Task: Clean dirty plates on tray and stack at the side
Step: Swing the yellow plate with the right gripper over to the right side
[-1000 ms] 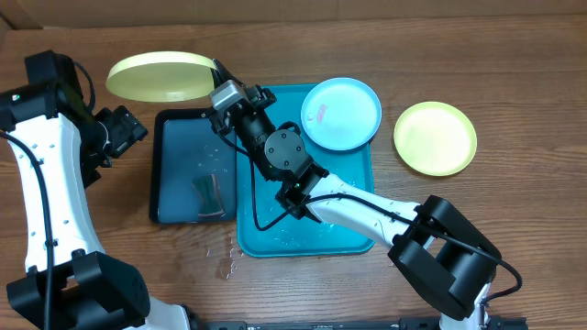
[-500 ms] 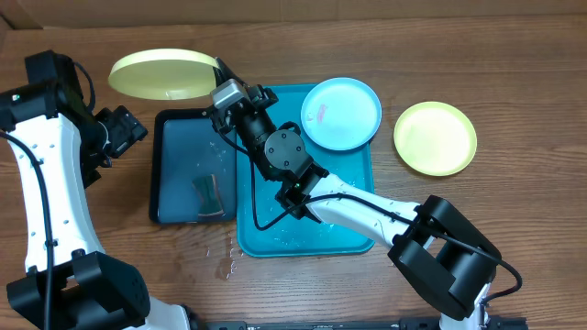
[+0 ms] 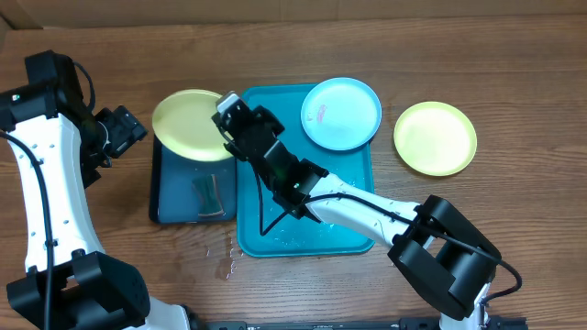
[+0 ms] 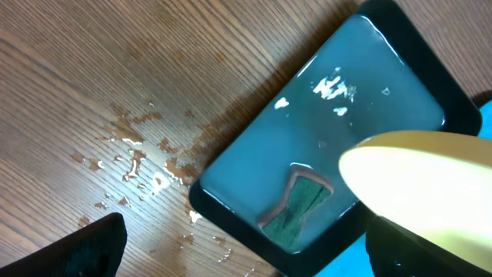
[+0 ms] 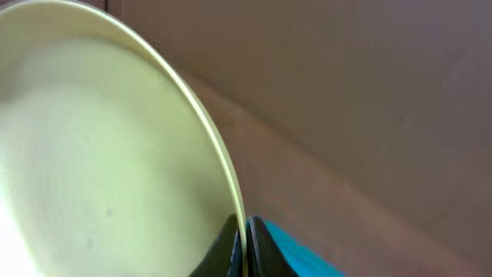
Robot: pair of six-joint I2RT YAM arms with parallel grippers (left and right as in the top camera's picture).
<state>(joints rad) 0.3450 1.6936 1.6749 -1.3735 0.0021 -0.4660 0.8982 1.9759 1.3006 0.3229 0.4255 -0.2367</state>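
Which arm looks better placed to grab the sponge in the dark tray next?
Left. The left tool is open and empty beside the dark tray, where the sponge lies; the right tool is shut on a yellow plate.

On my monitor, a dark navy tray sits on the wooden table. I see a shallow film of water across its floor and a green scrub pad lying in it. Spilled droplets glisten on the wood just beside the tray.
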